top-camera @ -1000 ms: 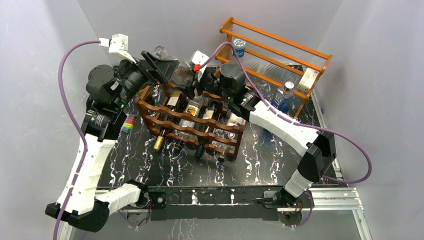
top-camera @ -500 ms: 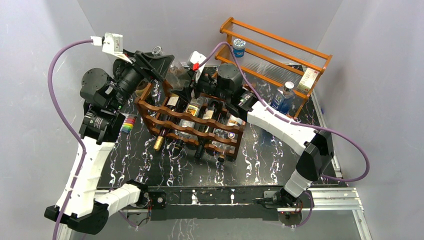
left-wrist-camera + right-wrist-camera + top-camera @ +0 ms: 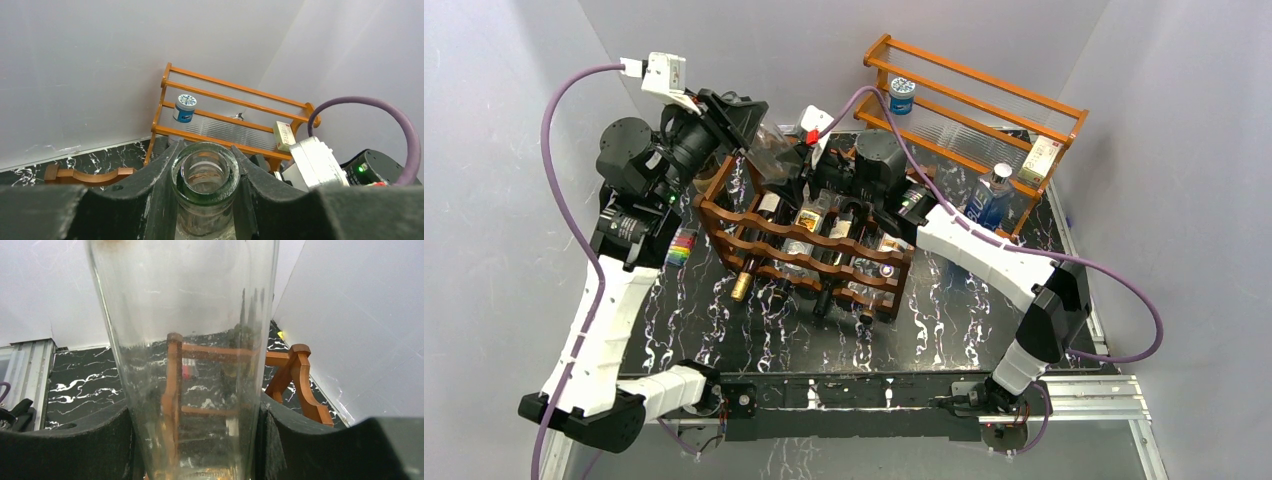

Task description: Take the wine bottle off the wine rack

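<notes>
White-walled booth, black marble-patterned tabletop [image 3: 984, 310]. Left gripper [image 3: 205, 172] clamped round mouth end of clear glass wine bottle [image 3: 190, 340], dark fingers [image 3: 160, 192] tight on both sides of neck. Bottle tilted above rear left corner of dark reddish-brown wooden lattice wine rack [image 3: 814, 250]; whether it touches rack, cannot tell. Rack mid-table, several other bottles [image 3: 744, 281] lying in slots. Right gripper [image 3: 195, 440] closed on same bottle's wide body, one finger each side. Far right: orange wooden shelf [image 3: 984, 90], blue-capped jar [image 3: 902, 95] on it.
</notes>
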